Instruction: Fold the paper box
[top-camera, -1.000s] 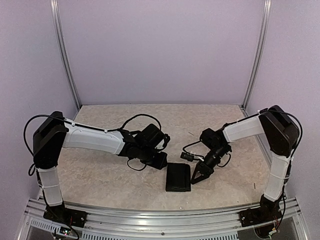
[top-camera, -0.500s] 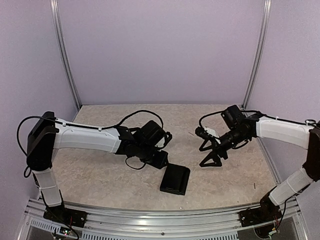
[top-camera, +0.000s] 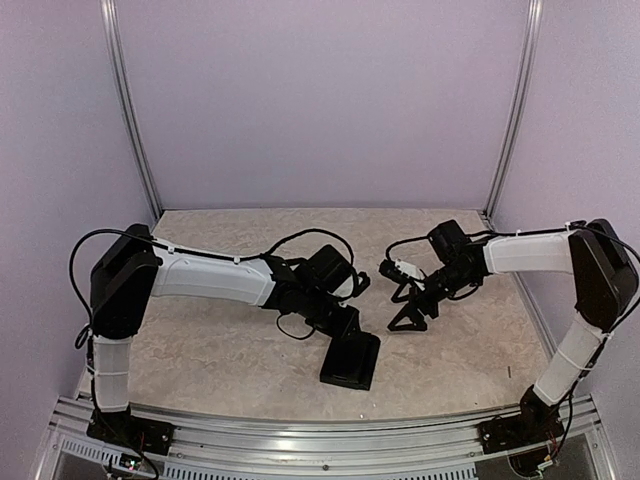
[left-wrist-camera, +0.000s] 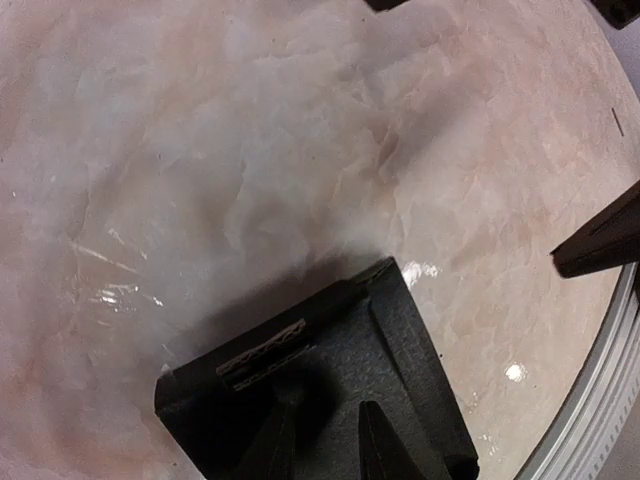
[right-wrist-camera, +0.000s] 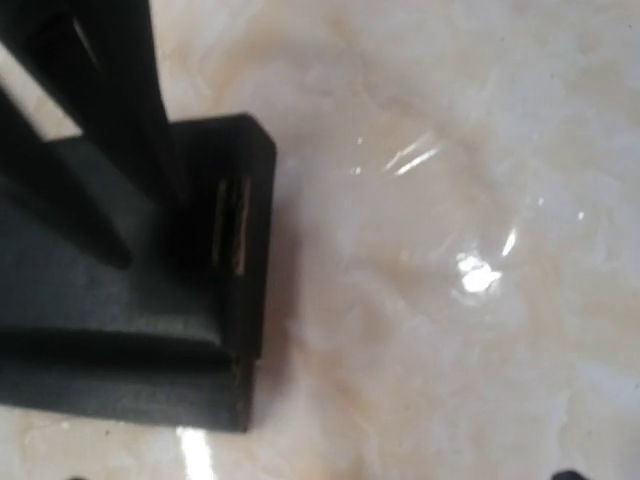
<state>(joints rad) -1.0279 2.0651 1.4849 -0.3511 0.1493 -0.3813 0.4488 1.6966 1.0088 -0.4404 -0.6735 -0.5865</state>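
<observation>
The paper box (top-camera: 350, 363) is a flat matte black folded pack lying askew near the table's front. Its top face (left-wrist-camera: 405, 345) and a tucked tab edge (left-wrist-camera: 262, 350) show in the left wrist view. The box (right-wrist-camera: 120, 330) also fills the left of the right wrist view. My left gripper (top-camera: 347, 326) stands over the box's far edge. Its fingers (left-wrist-camera: 325, 402) are a little apart, with their tips on the top face and nothing between them. My right gripper (top-camera: 408, 322) hangs wide open just right of the box, clear of it.
An aluminium rail (top-camera: 320, 435) runs along the near table edge, close to the box. Lilac walls and two metal posts (top-camera: 135, 120) close in the marbled tabletop (top-camera: 230, 355). Cables loop off both wrists.
The right gripper opened wide and rose a little, staying near the box. The left gripper moved right onto the box, which turned askew.
</observation>
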